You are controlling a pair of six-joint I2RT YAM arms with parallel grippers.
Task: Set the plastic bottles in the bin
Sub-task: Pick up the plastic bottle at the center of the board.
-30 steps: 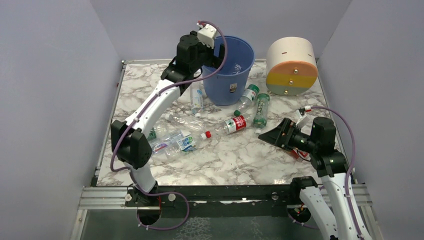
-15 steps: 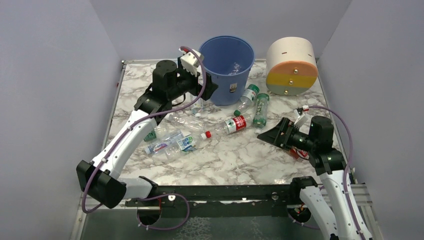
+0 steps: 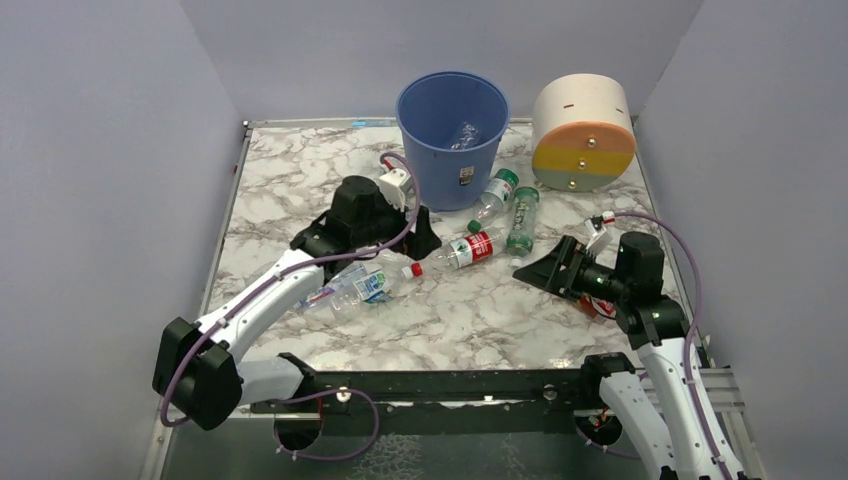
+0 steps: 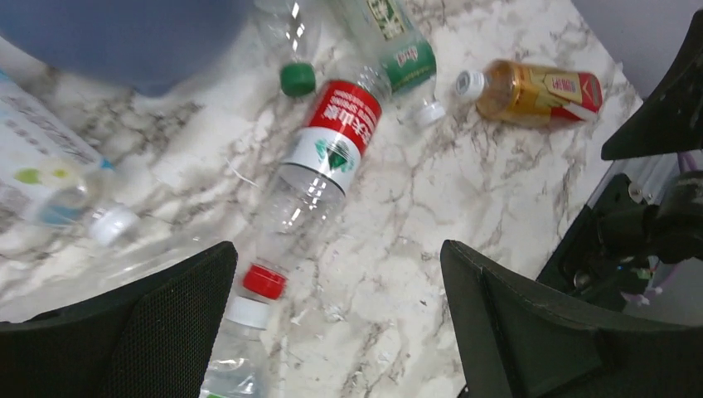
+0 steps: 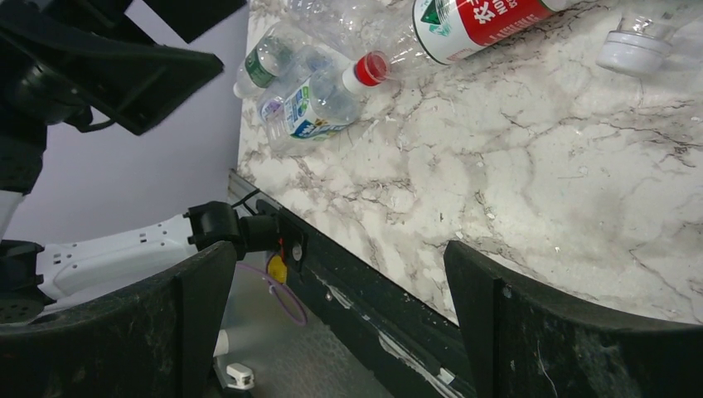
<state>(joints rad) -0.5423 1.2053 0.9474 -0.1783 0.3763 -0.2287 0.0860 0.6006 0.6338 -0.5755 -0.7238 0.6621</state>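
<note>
Several plastic bottles (image 3: pixel 350 285) lie on my worktop (image 3: pixel 480 320) before the blue bin (image 3: pixel 440 165), one more inside it. The red-labelled bottle (image 4: pixel 336 137) shows white Chinese characters, unreadable to me. Left claw (image 4: pixel 336 257) and right claw (image 5: pixel 340 249) both gape wide, empty.

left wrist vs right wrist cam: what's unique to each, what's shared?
Left wrist only: the round blue plastic bin and an amber bottle with a red label. Right wrist only: the left arm's white link. Both: the clear plastic bottle with red label and red cap, lying on the marble table.
</note>
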